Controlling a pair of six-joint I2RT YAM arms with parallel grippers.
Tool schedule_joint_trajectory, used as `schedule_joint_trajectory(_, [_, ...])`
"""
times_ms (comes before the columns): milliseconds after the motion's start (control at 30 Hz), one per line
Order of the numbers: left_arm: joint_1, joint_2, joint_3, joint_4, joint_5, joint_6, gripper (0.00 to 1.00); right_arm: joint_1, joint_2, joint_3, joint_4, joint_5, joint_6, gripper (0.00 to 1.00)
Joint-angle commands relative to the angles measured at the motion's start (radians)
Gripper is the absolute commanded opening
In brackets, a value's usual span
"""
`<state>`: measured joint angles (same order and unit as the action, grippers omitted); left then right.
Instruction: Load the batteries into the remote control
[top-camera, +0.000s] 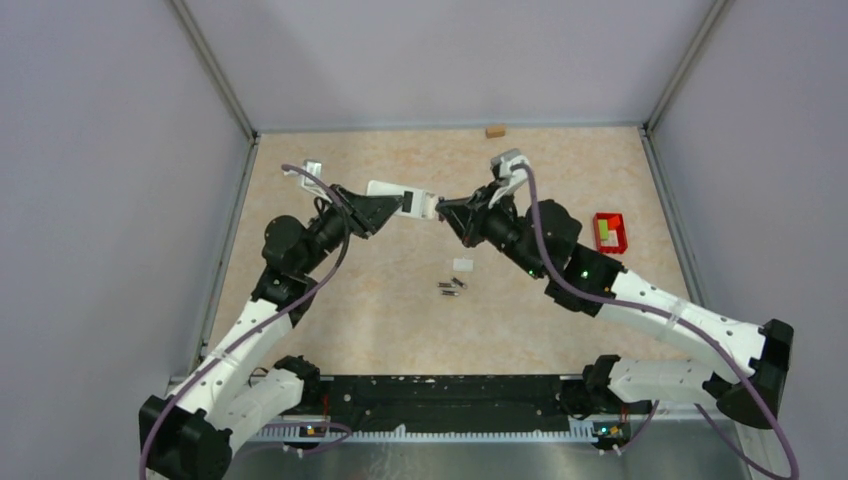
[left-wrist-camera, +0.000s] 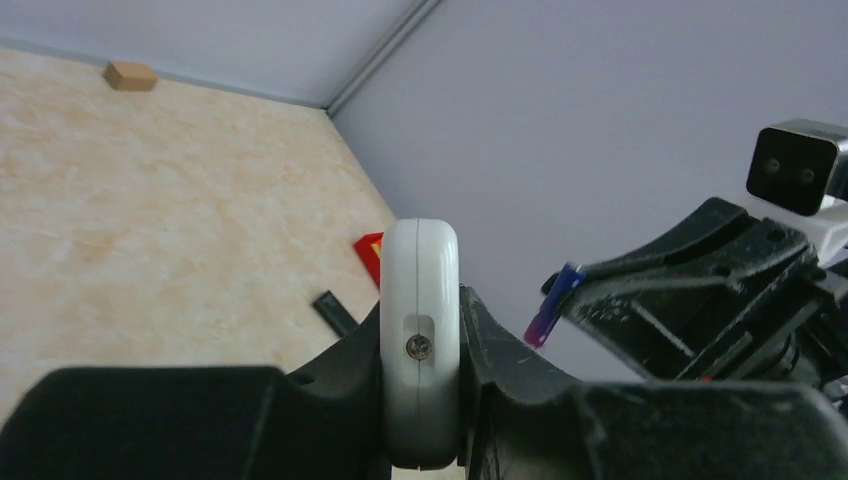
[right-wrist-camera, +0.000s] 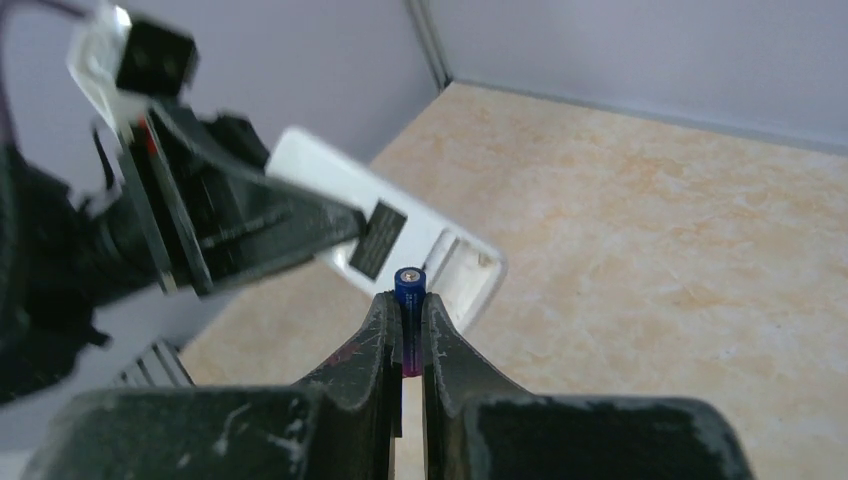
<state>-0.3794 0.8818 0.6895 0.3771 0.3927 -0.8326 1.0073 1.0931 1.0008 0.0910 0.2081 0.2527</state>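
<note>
right gripper (right-wrist-camera: 405, 305) pinching purplish battery (right-wrist-camera: 409, 282), tip forward, lined up toward remote (right-wrist-camera: 455, 262), likely for insertion. left gripper (left-wrist-camera: 420, 335) clamped on remote, held off table (top-camera: 380, 320) as steady target. spare batteries (top-camera: 453, 286) on table below.

Midair battery insertion: a white remote (top-camera: 385, 190), clamped edge-on in the left gripper (left-wrist-camera: 420, 325), juts toward the right gripper (right-wrist-camera: 409, 305). That gripper pinches a blue-purple battery (right-wrist-camera: 409, 285), silvery tip just short of the remote's recessed end. Spare dark batteries (top-camera: 453, 286) lie flat below, between both grippers.
</note>
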Motion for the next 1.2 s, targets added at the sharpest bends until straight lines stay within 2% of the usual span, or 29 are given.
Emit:
schedule_joint_trajectory(0, [0.0, 0.058, -0.094, 0.406, 0.046, -0.361, 0.0, 0.003, 0.0, 0.164, -0.173, 0.253, 0.333, 0.0])
schedule_joint_trajectory(100, [0.0, 0.107, -0.101, 0.514, 0.057, -0.467, 0.0, 0.003, -0.003, 0.207, -0.238, 0.323, 0.404, 0.0])
schedule_joint_trajectory(400, [-0.008, 0.141, -0.096, 0.593, 0.016, -0.576, 0.0, 0.002, 0.08, 0.315, -0.316, 0.339, 0.408, 0.0])
schedule_joint_trajectory(733, [-0.021, 0.169, -0.098, 0.623, -0.021, -0.609, 0.0, 0.002, 0.152, 0.394, -0.32, 0.31, 0.365, 0.0])
schedule_joint_trajectory(900, [-0.021, 0.174, -0.099, 0.623, -0.033, -0.596, 0.0, 0.004, 0.127, 0.364, -0.269, 0.274, 0.36, 0.0])
schedule_joint_trajectory(1167, [-0.021, 0.178, -0.095, 0.604, -0.039, -0.565, 0.0, 0.002, 0.11, 0.37, -0.279, 0.263, 0.375, 0.0])
